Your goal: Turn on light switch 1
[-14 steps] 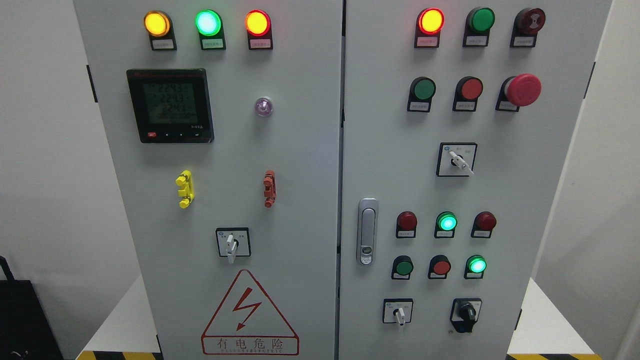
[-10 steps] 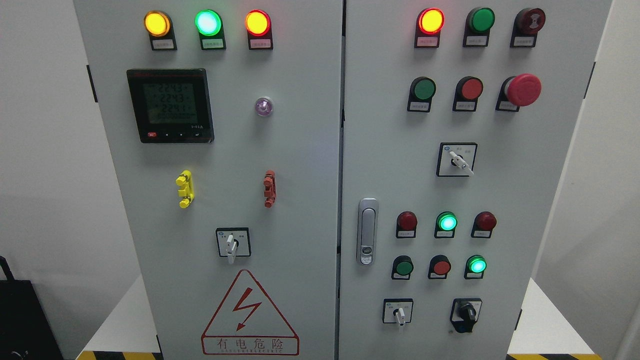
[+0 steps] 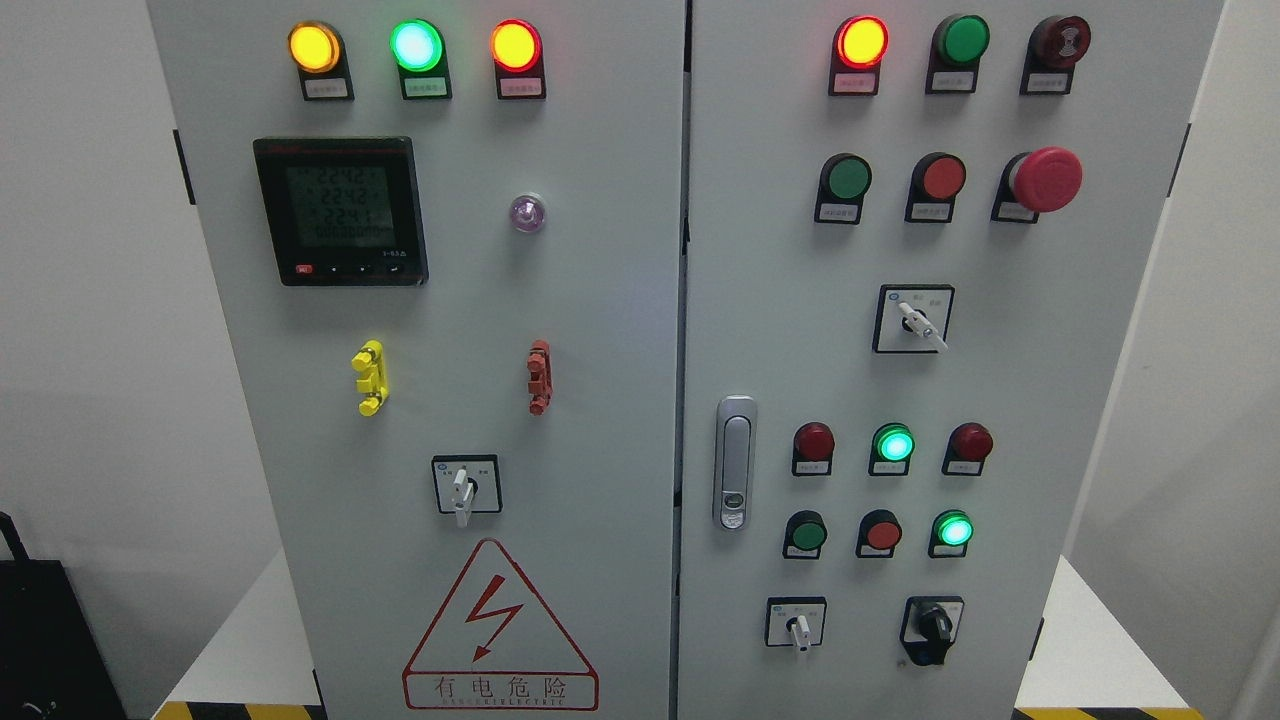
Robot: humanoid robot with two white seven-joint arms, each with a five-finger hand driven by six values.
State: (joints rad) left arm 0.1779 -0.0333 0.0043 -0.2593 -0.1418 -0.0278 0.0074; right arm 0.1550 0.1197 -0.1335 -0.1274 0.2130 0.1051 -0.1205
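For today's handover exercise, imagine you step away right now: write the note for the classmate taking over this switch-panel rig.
Robot hands: neither left nor right is in view.
Cabinet: both doors shut. Lit lamps include the green lamp top left and the green lamp lower right.
Rotary switches: white one on the left door, three more on the right door. Labels are too small to tell which is switch 1.
Done: no approach visible.
Left: identify switch 1, reach, turn it on.

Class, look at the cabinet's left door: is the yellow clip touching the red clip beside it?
Apart. The head view shows the yellow clip and the red clip separated by a wide stretch of bare grey door.
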